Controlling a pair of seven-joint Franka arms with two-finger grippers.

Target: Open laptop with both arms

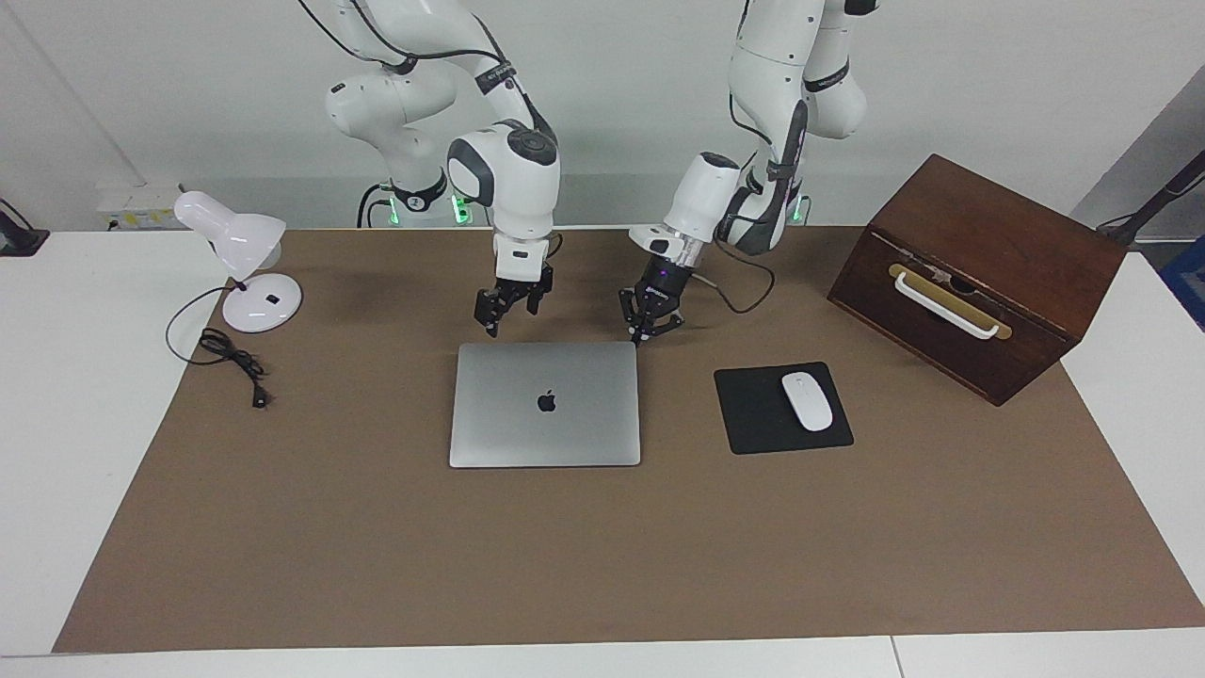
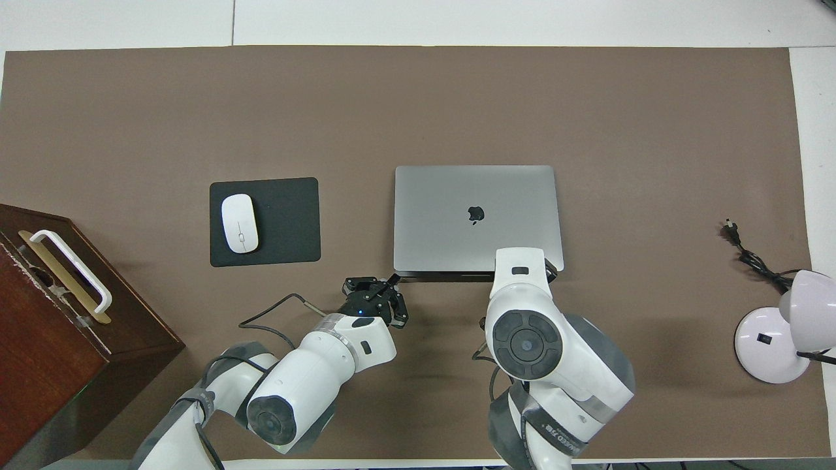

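The silver-grey laptop [image 1: 546, 424] [image 2: 477, 189] lies closed and flat on the brown mat, its dark logo facing up. My left gripper [image 1: 641, 339] [image 2: 394, 281] is shut, its tips meeting low at the laptop's corner nearest the robots, at the left arm's end. My right gripper [image 1: 511, 318] hangs a little above the laptop's robot-side edge, toward the right arm's end, with its fingers apart and nothing between them. From overhead, the right arm's own wrist [image 2: 519, 271] hides that gripper.
A white mouse [image 1: 807, 401] [image 2: 239, 223] rests on a black mouse pad [image 1: 753, 414] [image 2: 287, 222] beside the laptop. A brown wooden box [image 1: 979, 273] [image 2: 39, 326] with a white handle stands at the left arm's end. A white desk lamp [image 1: 247, 268] [image 2: 780, 326] and its cable are at the right arm's end.
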